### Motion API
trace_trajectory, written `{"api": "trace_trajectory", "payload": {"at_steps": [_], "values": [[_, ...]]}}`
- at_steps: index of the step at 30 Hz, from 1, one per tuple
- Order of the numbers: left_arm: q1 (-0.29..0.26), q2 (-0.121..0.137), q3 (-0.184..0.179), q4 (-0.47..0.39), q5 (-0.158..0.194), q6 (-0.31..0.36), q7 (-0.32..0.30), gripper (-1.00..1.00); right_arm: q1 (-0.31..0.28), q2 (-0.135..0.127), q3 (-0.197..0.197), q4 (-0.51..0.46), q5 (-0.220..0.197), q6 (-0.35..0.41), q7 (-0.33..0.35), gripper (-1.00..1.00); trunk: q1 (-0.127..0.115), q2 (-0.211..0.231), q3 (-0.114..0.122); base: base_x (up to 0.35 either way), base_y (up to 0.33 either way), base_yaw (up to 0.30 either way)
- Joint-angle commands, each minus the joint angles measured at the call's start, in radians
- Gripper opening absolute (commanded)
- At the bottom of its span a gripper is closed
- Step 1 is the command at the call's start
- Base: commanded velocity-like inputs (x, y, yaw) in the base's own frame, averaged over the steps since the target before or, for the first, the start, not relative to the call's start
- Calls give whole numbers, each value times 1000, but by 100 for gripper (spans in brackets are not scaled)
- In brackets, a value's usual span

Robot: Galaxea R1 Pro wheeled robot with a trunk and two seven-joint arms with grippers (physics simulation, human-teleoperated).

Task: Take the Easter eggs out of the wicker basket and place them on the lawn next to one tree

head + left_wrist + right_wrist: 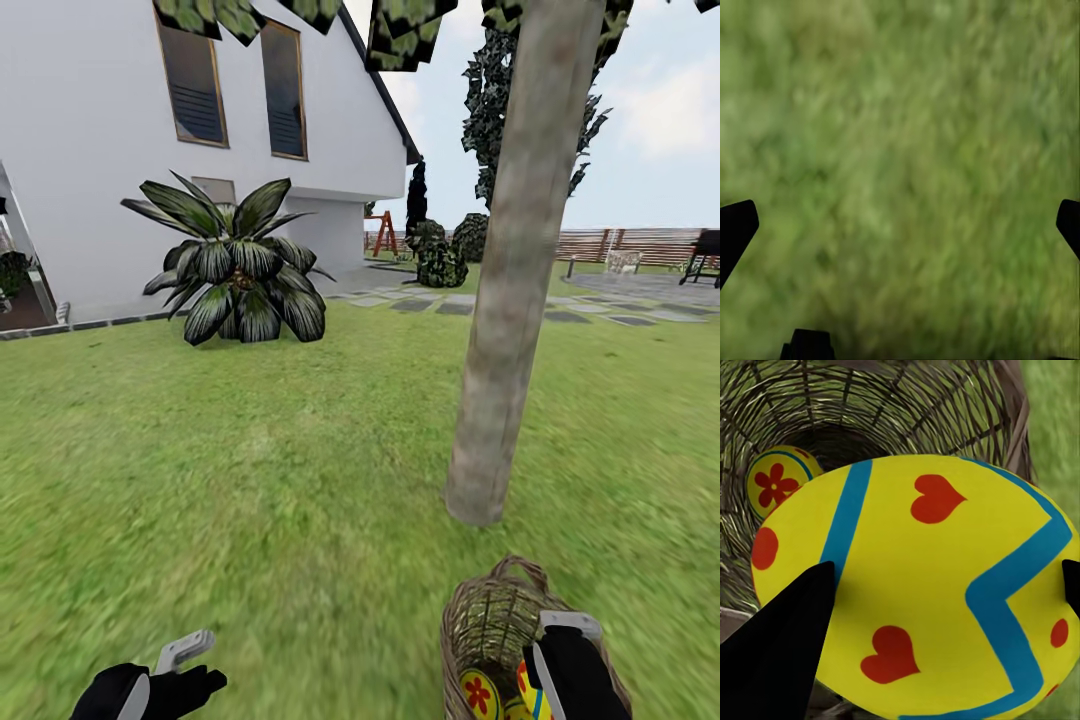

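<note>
Unlettered Easter egg (937, 585) between claw fingers (787, 645)

We see the wicker basket (490, 625) cut off by the head view's lower edge with the right claw (560, 665) hiding part of its eggs (480, 693), the tree (510, 300) losing its crown above, and the lawn (900, 150) blurred under the left wrist.

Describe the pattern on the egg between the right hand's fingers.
Yellow egg with red hearts and a blue zigzag band, clearest in the right wrist view.
</note>
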Motion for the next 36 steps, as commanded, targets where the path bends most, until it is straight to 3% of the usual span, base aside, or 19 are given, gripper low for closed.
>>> {"api": "trace_trajectory", "payload": {"at_steps": [1, 8, 27, 29, 31, 33, 36], "values": [[-1, 0, 3, -1, -3, 5, -6, 100, -1, 1, -1, 0, 9, 5, 6, -100, -4, 7, 2, 0, 0, 0], [-1, 0, 3, -1, -3, 5, -6, 100, -1, 1, -1, 0, 9, 5, 7, -100, -31, 56, 24, 0, 0, -3], [-1, 0, 4, -2, -1, 4, -6, 100, -1, -3, -6, -6, 8, 6, 9, -100, -31, 56, 24, 0, 0, -279], [-1, 0, 4, -2, -1, 4, -6, 100, -1, -50, -12, -10, -7, 7, 61, -100, -31, 56, 24, 0, 0, -272], [-1, 0, 4, -2, -2, 4, -6, 100, -2, -144, -15, -9, -51, 2, 232, -100, -31, 56, 24, 0, 0, -116], [-1, -1, 4, 0, -3, 4, -6, 100, -1, -209, -36, -3, -71, -38, 327, -100, -31, 56, 24, 0, 0, -28], [-1, -7, 4, 1, -3, 4, -5, 100, -1, -227, -110, -6, -76, -140, 359, -100, -31, 56, 24, 0, 0, -5]]}}
